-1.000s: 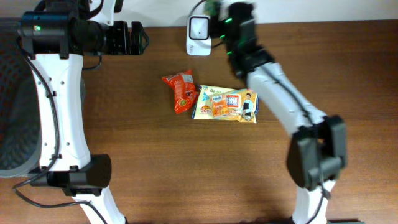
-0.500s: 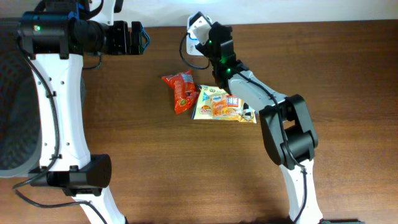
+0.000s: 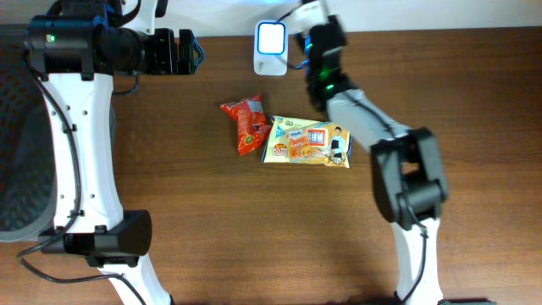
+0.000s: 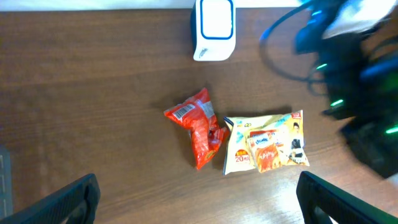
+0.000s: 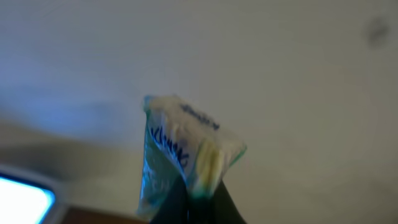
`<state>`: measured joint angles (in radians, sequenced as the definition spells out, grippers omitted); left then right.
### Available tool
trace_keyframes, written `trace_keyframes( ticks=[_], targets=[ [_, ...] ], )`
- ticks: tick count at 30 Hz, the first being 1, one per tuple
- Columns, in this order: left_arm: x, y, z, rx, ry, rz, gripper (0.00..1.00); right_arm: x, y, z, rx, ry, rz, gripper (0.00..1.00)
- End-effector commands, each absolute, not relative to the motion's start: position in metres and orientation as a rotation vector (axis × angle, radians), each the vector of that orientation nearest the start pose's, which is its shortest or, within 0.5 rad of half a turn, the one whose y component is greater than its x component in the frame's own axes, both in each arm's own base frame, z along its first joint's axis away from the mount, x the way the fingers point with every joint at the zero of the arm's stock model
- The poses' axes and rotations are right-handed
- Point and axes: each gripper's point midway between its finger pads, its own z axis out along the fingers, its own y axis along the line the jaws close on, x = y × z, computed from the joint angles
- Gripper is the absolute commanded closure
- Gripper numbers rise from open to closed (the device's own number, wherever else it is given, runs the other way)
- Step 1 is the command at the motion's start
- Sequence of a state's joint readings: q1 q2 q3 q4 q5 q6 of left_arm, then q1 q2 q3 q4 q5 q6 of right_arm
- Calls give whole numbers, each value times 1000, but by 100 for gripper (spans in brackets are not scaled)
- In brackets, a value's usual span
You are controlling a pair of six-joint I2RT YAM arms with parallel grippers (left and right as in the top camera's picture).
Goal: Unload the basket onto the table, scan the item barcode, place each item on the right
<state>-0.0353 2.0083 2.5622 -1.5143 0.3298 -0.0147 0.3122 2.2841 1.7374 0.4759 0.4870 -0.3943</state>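
A small white and blue packet (image 5: 183, 146) with a yellow patch is pinched at its lower edge by my right gripper (image 5: 198, 198), which is shut on it and holds it up against the pale wall. In the overhead view the right arm (image 3: 326, 59) reaches to the table's back edge, just right of the white barcode scanner (image 3: 271, 38), whose face glows. The scanner's glow (image 5: 22, 199) shows at the lower left of the right wrist view. My left gripper (image 3: 182, 52) hovers open at the back left with nothing in it.
A red snack packet (image 3: 246, 125) and a yellow snack packet (image 3: 306, 142) lie side by side mid-table, also seen as red packet (image 4: 196, 127) and yellow packet (image 4: 266, 142) below the scanner (image 4: 214, 28). A grey mesh chair (image 3: 17, 144) stands at the left edge.
The right arm has swung about at the back edge: half a second ago its wrist was over the scanner, now it sits to the scanner's right. The left arm has not moved.
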Motion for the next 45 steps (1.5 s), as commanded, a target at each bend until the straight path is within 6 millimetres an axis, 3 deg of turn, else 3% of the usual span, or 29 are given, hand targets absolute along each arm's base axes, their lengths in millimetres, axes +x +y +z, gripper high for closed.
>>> trace_keyframes(
  ticks=[1, 4, 7, 10, 13, 15, 16, 17, 18, 20, 22, 24, 25, 26, 27, 29, 31, 33, 35, 40, 43, 45],
  targets=[
    [440, -71, 346, 184, 2481, -432, 1, 625, -17, 286, 257, 1667, -547, 96],
    [440, -71, 346, 184, 2481, -432, 1, 595, -111, 266, 480, 1794, -598, 96],
    [440, -71, 346, 184, 2481, -432, 1, 526, -232, 202, 797, 2001, -739, 96],
    [440, -71, 346, 184, 2481, -432, 1, 461, -307, 145, 1125, 2105, -704, 96],
    [440, -71, 346, 184, 2481, -432, 1, 428, -349, 107, 1255, 2162, -579, 96],
    [440, -71, 346, 184, 2481, -432, 1, 411, -371, 94, 1319, 2157, -578, 96],
    [440, -71, 346, 184, 2481, -432, 1, 395, -390, 89, 1371, 2134, -614, 80],
    [440, -71, 346, 184, 2481, -432, 1, 385, -400, 86, 1401, 2122, -628, 36],
    [440, -71, 346, 184, 2481, -432, 1, 376, -409, 85, 1427, 2111, -636, 1],
    [440, -71, 346, 184, 2481, -432, 1, 366, -419, 89, 1453, 2089, -634, 1],
    [440, -71, 346, 184, 2481, -432, 1, 364, -418, 107, 1440, 2074, -627, 1],
    [440, -71, 346, 184, 2481, -432, 1, 373, -406, 139, 1390, 2044, -570, 1],
    [440, -71, 346, 184, 2481, -432, 1, 386, -390, 159, 1333, 2044, -459, 1],
    [440, -71, 346, 184, 2481, -432, 1, 404, -361, 180, 1243, 2062, -270, 1],
    [440, -71, 346, 184, 2481, -432, 1, 424, -319, 201, 1119, 2089, -6, 1],
    [440, -71, 346, 184, 2481, -432, 1, 444, -239, 238, 891, 2116, 426, 1],
    [440, -71, 346, 184, 2481, -432, 1, 456, -156, 255, 554, 2173, 741, 1],
    [440, -71, 346, 184, 2481, -432, 1, 454, -83, 233, 310, 2333, 812, 1],
    [440, -71, 346, 184, 2481, -432, 1, 451, -25, 205, 132, 2502, 757, 1],
    [440, -71, 346, 184, 2481, -432, 1, 448, 78, 163, -149, 2683, 681, 1],
    [440, -71, 346, 184, 2481, -432, 1, 432, 132, 138, -313, 2765, 679, 1],
    [440, -71, 346, 184, 2481, -432, 1, 423, 158, 126, -425, 2803, 567, 18]
  ],
)
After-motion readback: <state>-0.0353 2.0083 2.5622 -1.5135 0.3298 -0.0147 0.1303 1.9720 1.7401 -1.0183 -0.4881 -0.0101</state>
